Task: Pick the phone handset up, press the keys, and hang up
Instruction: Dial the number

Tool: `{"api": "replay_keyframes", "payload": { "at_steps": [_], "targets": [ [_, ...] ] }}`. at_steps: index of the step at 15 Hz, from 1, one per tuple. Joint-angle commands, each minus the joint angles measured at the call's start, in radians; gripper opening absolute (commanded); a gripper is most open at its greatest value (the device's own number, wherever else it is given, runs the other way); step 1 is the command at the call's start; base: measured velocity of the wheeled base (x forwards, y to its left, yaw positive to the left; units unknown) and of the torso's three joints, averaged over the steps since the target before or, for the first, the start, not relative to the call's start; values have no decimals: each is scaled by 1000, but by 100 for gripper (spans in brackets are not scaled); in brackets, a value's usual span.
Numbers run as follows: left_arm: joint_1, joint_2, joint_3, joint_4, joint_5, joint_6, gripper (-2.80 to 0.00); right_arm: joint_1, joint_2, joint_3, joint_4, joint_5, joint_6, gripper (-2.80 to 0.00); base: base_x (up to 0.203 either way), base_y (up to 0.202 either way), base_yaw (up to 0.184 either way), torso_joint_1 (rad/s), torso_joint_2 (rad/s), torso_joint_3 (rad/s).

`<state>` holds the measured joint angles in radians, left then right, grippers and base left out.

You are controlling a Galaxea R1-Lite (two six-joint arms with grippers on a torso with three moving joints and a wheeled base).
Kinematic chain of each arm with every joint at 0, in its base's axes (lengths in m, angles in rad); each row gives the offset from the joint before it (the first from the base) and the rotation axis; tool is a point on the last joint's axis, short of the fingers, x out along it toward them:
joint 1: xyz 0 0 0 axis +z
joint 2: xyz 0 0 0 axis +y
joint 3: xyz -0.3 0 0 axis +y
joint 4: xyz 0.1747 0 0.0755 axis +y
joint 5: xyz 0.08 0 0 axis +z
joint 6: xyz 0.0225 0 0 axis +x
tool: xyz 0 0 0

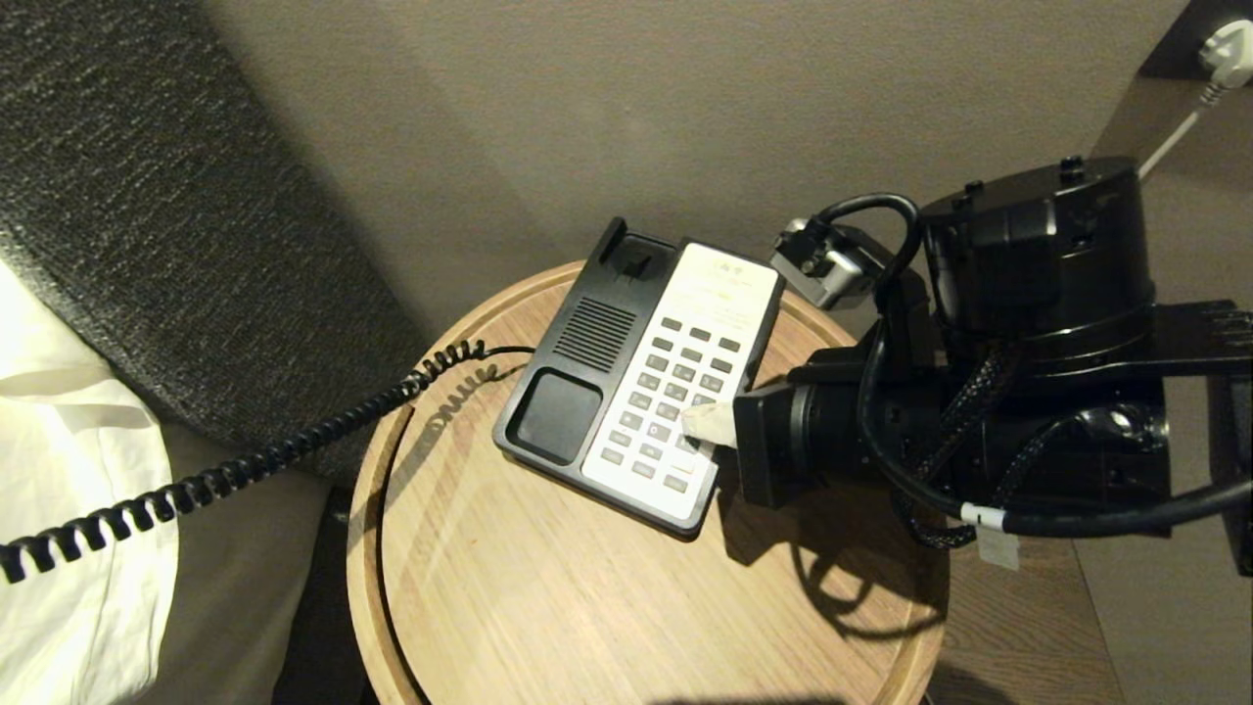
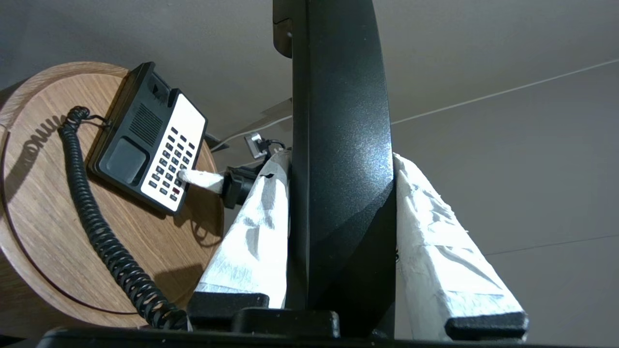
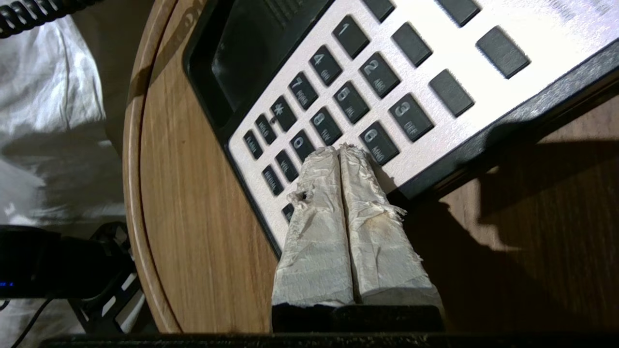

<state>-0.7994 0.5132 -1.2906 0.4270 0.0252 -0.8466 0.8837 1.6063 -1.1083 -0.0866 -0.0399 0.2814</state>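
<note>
One phone handset point(image 2: 338, 145), lifted clear of the round wooden surface point(image 1: 548, 607), is clamped between the left gripper point(image 2: 338, 251)'s two wrapped fingers point(image 2: 251, 241). One phone base point(image 1: 587, 392) sits there, cradle bare. The right gripper point(image 3: 338, 152), fingers pressed together and empty, tips on the keys point(image 3: 348, 101) near the 9. One coiled cord point(image 1: 225, 470) trails off over the bed linen point(image 1: 69, 490).

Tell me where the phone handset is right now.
Off its cradle: the phone handset stands clamped in the left hand, beyond the head view's left edge.
</note>
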Motion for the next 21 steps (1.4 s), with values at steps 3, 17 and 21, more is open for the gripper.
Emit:
{"api": "replay_keyframes", "payload": {
  "at_steps": [3, 17, 21],
  "targets": [
    [0, -12, 17, 2, 1, -9, -280, 23, -37, 5, 7, 2, 6, -280, 0, 0, 0, 0, 0, 0],
    [0, -21, 27, 2, 1, -3, -280, 34, -4, 30, -5, -11, 4, -280, 0, 0, 0, 0, 0, 0],
    [0, -21, 27, 2, 1, -2, -280, 31, 10, 29, -7, -21, 2, -280, 0, 0, 0, 0, 0, 0]
  ]
}}
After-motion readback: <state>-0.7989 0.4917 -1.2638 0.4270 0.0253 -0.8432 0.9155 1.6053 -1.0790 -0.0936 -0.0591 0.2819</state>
